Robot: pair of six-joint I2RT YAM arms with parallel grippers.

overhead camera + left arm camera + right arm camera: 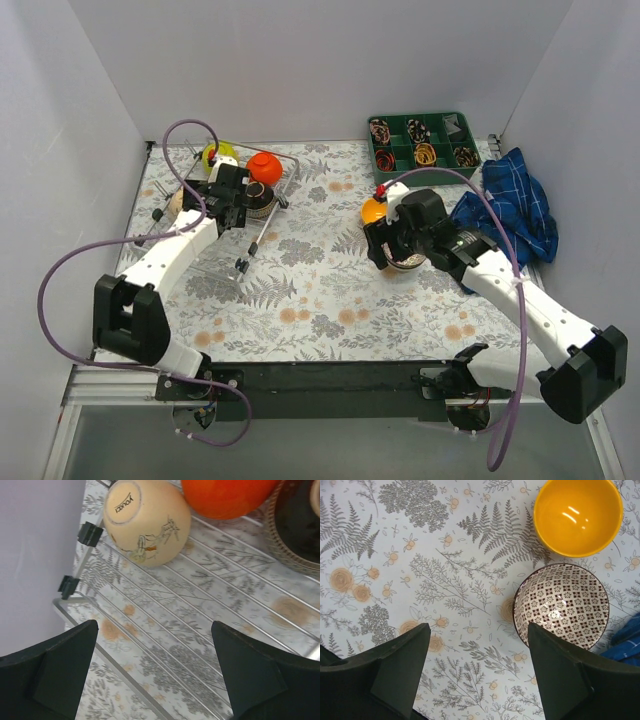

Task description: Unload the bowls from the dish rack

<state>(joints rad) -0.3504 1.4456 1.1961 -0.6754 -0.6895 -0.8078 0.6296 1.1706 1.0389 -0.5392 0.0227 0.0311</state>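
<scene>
Hovering low over the dish rack (pixel 210 605), the left gripper (pixel 155 680) has its jaws spread wide and holds nothing; only bare wires and the floral tablecloth (pixel 445 580) beneath show between them. Just beyond the jaws, at the top of the left wrist view, a beige bowl (pixel 147 522) lies tipped over on the wires, its printed base turned towards the camera. It sits close to two black end caps (pixel 90 533) on the rack's edge. Right beside it is a red-orange bowl (pixel 225 497), and in the upper right corner a dark brown bowl (pixel 300 525) with a textured rim is cut off by the frame. In the top view the rack fills the upper left of the table, and a lime green bowl (pixel 215 155) peeks out at its far end.

Over on the other side, the right gripper (pixel 477 675) is just as wide open and just as empty, hanging above the cloth. A patterned bowl (pixel 561 605) stands upright on the cloth just right of the jaws. A yellow-orange bowl (pixel 577 515) is upright close beyond it, and both are out of the rack. A blue checked cloth (pixel 510 205) lies to the right, with a green compartment tray (pixel 420 140) at the top right of the table.
</scene>
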